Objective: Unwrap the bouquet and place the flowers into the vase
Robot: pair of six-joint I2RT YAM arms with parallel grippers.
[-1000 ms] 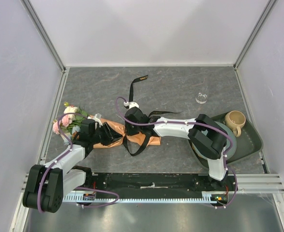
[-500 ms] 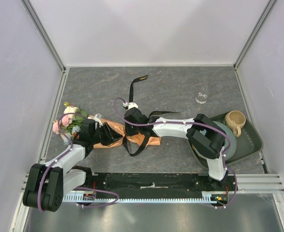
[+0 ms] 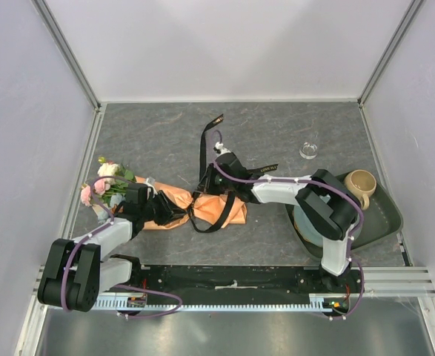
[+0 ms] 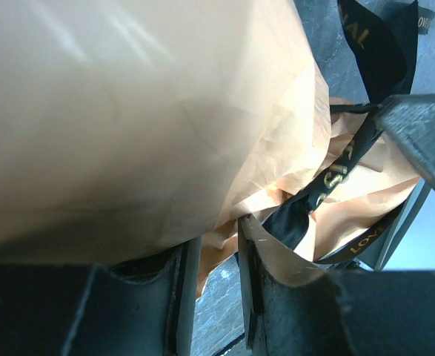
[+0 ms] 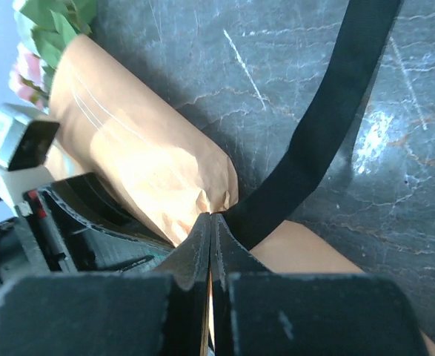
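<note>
Grey veined stone tabletop (image 3: 276,130), pale walls (image 3: 224,52); crinkled orange kraft-paper bouquet (image 3: 232,213) nipped by left gripper (image 4: 216,248); black ribbon (image 5: 328,126) clamped by closed right gripper (image 5: 211,216).

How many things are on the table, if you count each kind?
Bouquet: 1
Black ribbon: 1
Glass vase: 1
Mug: 1
Plate: 1
Tray: 1
Total: 6
</note>
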